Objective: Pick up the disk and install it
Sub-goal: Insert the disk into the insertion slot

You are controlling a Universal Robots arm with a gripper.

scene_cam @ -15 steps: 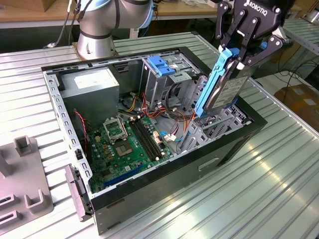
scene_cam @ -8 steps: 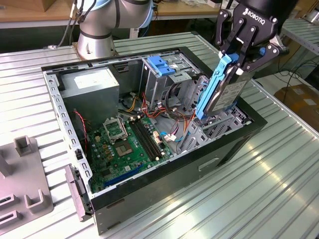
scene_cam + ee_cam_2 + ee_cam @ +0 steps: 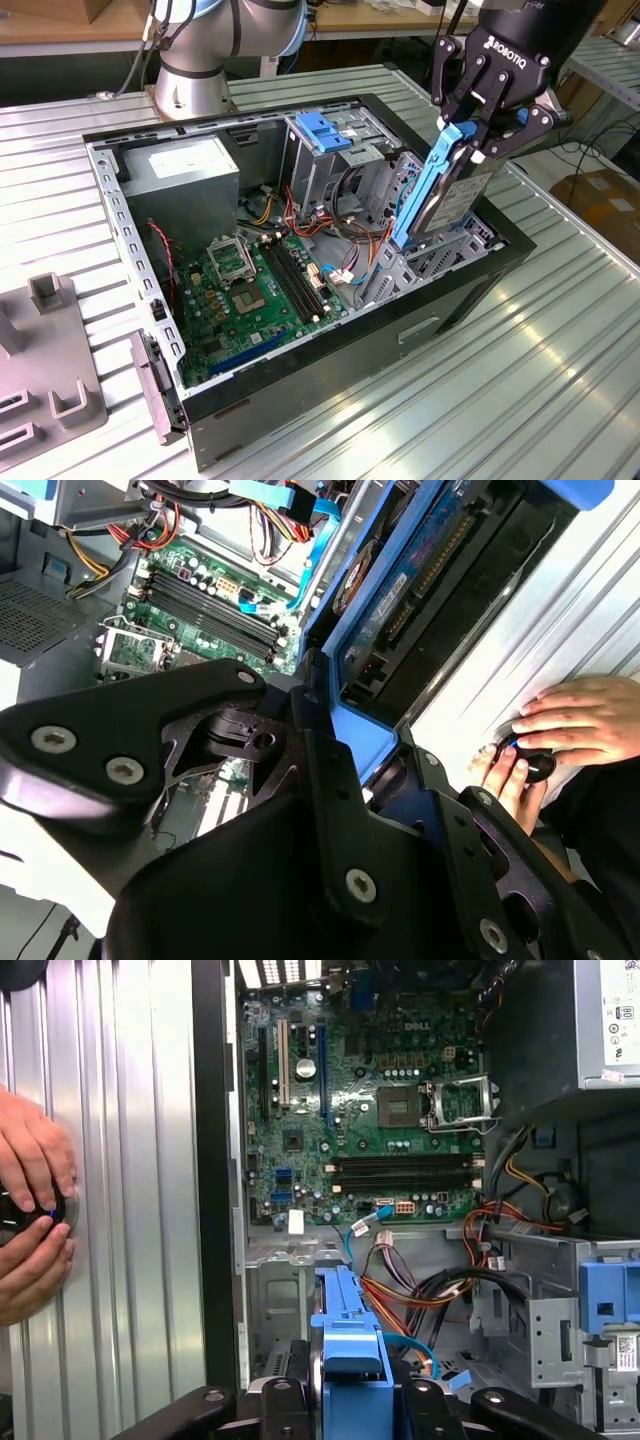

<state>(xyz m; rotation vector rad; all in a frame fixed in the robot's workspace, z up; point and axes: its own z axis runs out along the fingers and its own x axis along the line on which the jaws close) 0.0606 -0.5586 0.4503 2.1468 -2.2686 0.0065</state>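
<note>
1. At the lower left of the exterior view, a grey moulded fixture [image 3: 50, 390] with blocky uprights sits on the ribbed, glossy metal table [image 3: 560, 390]. It is well apart from the work and looks like no hazard.
2. The open black computer case [image 3: 470, 300] has thin sheet-metal walls with punched edges. Inside it are a boxy grey power supply [image 3: 185, 175] and a green motherboard [image 3: 255, 285] studded with slots and a socket. A dropped part could damage that board.
3. At centre, a blue plastic latch [image 3: 325, 130] tops the bare metal drive cage [image 3: 300, 165]. Loose red, orange and yellow cables [image 3: 350, 195] trail just beside it. They are soft and springy, so I judge they could snag or be pinched under anything lowered nearby.
4. At the upper right, the black end effector [image 3: 468, 140] is clamped on the top edge of the disk [image 3: 450, 200], a flat grey metal slab in a bright blue plastic carrier.
   - The disk hangs on edge and tilted over the bay at the exterior view's right end of the case. Whether its lower end touches metal, I cannot tell.
   - The plastic is smooth and the grip narrow, so the disk may pivot or slip.
   - At this tilt it could jam against the bay's rails.
5. In the first wrist view, a person's hands [image 3: 35, 1155] rest on the table outside the case wall. They may be within the arm's sweep.
</note>
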